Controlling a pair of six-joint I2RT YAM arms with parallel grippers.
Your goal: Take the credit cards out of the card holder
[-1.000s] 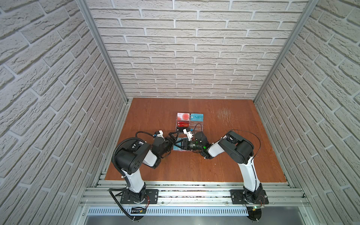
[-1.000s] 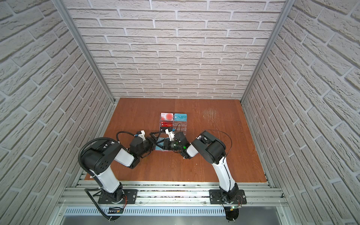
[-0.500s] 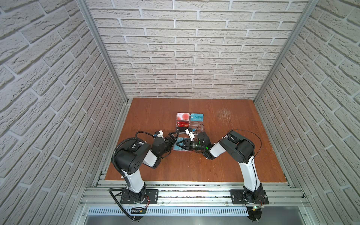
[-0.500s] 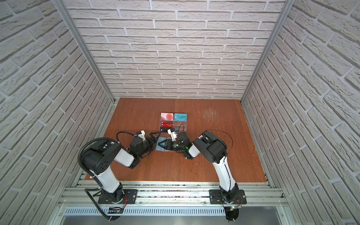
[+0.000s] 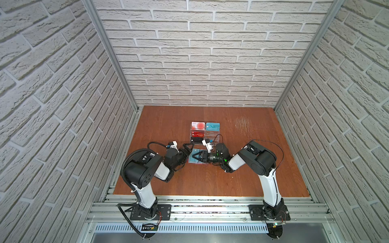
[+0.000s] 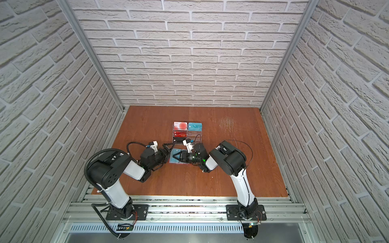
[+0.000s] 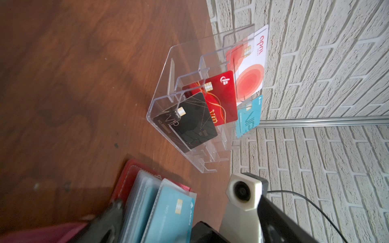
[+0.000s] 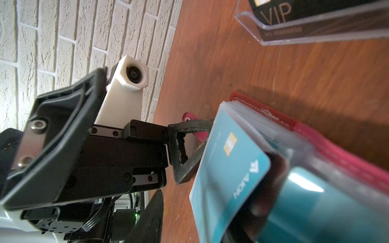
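The red card holder (image 5: 197,162) lies open on the table between my two grippers, its clear sleeve pages fanned up. In the right wrist view a teal credit card (image 8: 227,168) with a gold chip stands in a raised sleeve of the card holder (image 8: 336,151). My right gripper (image 5: 194,157) is open and straddles that card's free edge: one finger (image 8: 151,218) is clear of it and the other sits behind it. My left gripper (image 5: 188,149) is wide open at the holder's left end, with one finger (image 8: 185,151) over the red snap tab (image 8: 189,116). No red credit card shows in the holder.
A clear acrylic tiered stand (image 5: 205,132) stands just behind the holder with black, red, white and teal cards in it, and it shows close up in the left wrist view (image 7: 166,88). Brick walls close in the table on three sides.
My right gripper has slid a little to the right along the holder, its jaws still open. The left gripper has stayed wide open in place.
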